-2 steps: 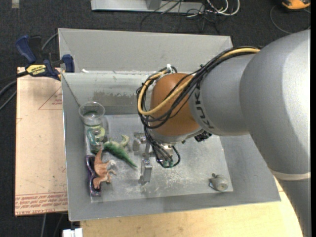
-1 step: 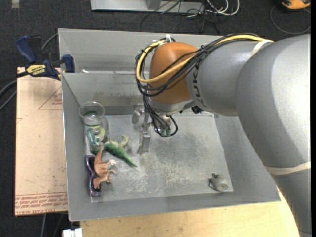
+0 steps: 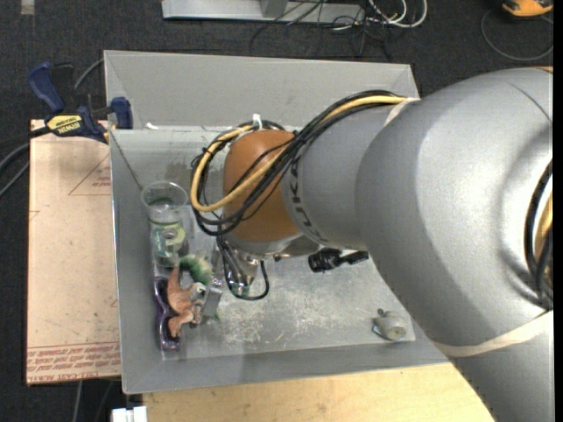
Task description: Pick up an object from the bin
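My gripper [image 3: 236,273] hangs under the arm's orange cover, low over the left half of the bin floor. Just left of it lies a small green toy [image 3: 196,267], and below that a tan-orange toy figure [image 3: 181,299] beside a small metallic piece [image 3: 209,302]. A purple item [image 3: 164,317] lies along the left wall under the figure. A clear plastic cup [image 3: 166,215] with greenish contents stands upright further up the left wall.
A small grey-and-tan object [image 3: 388,326] sits alone near the bin's front right. A black piece [image 3: 335,259] shows just right of the gripper under the arm. The arm covers the bin's middle and much of its right.
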